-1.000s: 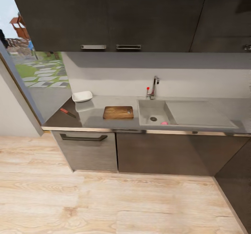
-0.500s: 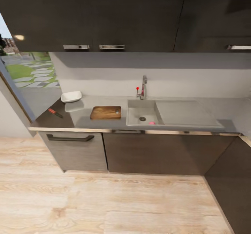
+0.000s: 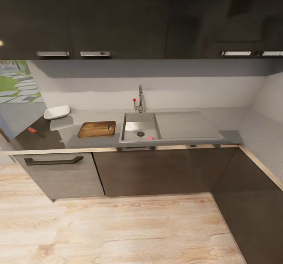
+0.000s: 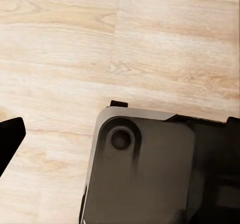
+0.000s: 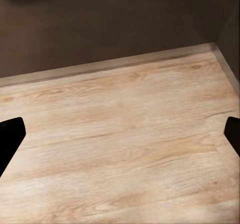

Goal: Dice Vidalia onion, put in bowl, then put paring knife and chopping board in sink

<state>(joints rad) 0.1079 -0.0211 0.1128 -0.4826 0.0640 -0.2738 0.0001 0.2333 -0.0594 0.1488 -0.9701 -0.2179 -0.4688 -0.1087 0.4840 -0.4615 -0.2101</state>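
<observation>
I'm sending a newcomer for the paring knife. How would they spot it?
Follow the grey countertop left from the sink, past the chopping board and white bowl. The paring knife lies nearest that end, slim, with a red-orange handle.

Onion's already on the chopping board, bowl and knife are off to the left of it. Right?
Not quite. In the head view the Vidalia onion lies in the sink, near its front wall by the drain. The chopping board is bare. The bowl and paring knife do lie left of it.
</observation>
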